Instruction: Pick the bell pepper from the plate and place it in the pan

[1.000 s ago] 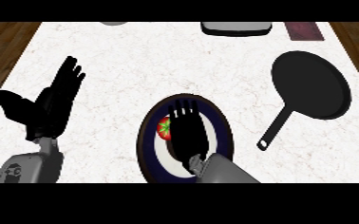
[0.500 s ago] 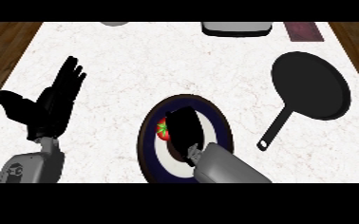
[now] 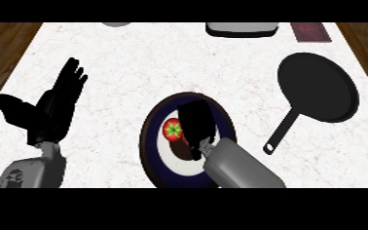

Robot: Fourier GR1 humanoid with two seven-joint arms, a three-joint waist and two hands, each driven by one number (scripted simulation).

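At a white marbled table [image 3: 144,58], the robot's right hand [image 3: 195,124] hangs over a dark-rimmed plate [image 3: 149,141] near the table's front edge, covering the right side of a red bell pepper [image 3: 173,129] whose green stem end faces up. The pepper lies on the plate's pale ring, just left of the hand; whether the fingers have closed round it cannot be told from this steep angle, since the hand shows only as a dark mass beside the fruit. The left hand [image 3: 50,109] rests open at the table's left side, fingers up, well apart from the plate. The black pan [image 3: 318,85] sits to the right and somewhat farther away, its handle [image 3: 282,130] pointing back toward the near edge. The step in hand looks like the grasp itself. To do it well, the fingers probably need to straddle the pepper on both sides rather than press it from one, because a rounded fruit on a smooth plate may roll or slide leftward if nudged. Once the pepper is held, a lift straight up before moving right would keep it off the plate's rim, and the release should come over the pan's round bowl, not the handle. Far along the table's back edge stand a grey appliance [image 3: 241,28] and a dark reddish object [image 3: 312,31].
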